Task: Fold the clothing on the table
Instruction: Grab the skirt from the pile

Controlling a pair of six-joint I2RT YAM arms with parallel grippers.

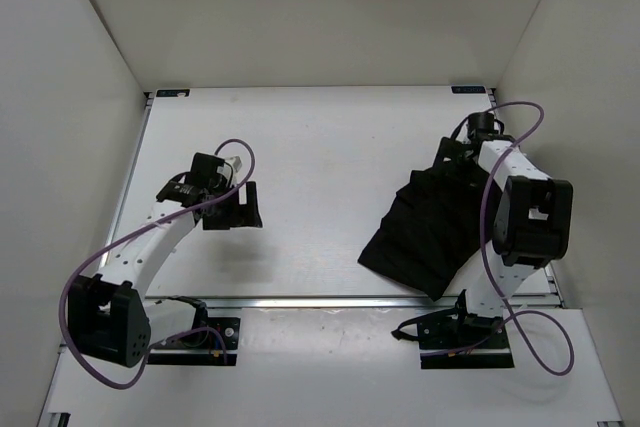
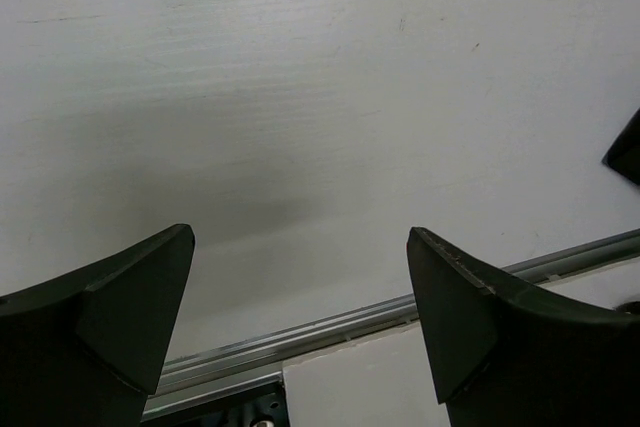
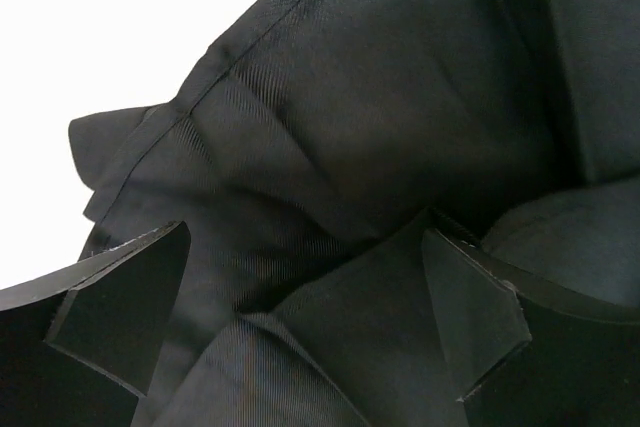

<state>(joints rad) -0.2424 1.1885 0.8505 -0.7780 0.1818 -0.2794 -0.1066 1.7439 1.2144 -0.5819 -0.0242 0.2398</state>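
we log: clothing (image 1: pixel 425 237) plain black, fine diagonal weave | table (image 1: pixel 320 147) white, rail (image 1: pixel 350 299) silver | left arm (image 1: pixel 160 235), right arm (image 1: pixel 503 162) white with black joints | cables (image 1: pixel 236 142) purple | walls (image 1: pixel 320 17) white

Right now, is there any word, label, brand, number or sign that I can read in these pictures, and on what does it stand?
None can be read.
The black pleated garment, the white table, the left gripper and the right gripper show no lettering.
Two small blue tags at the table's far corners are too small to read.
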